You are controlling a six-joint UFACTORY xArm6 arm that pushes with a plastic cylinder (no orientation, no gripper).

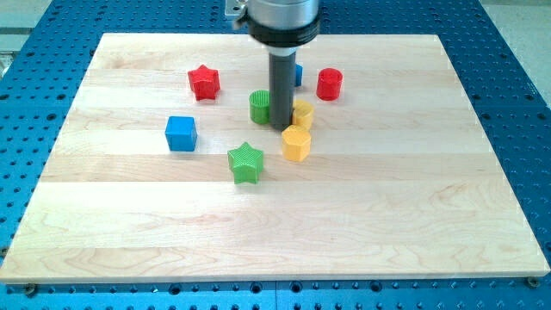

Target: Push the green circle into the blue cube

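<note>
The green circle (259, 107) stands near the board's middle top. The blue cube (181, 133) sits to its lower left, well apart from it. My tip (282, 127) is down on the board right beside the green circle, on its right side, between it and a yellow block (303, 112). The rod hides part of the green circle's right edge.
A green star (245, 163) lies below the circle. A yellow hexagon (295, 144) sits below my tip. A red star (204, 82) is at the upper left, a red cylinder (329, 83) at the upper right. A second blue block (298, 74) peeks out behind the rod.
</note>
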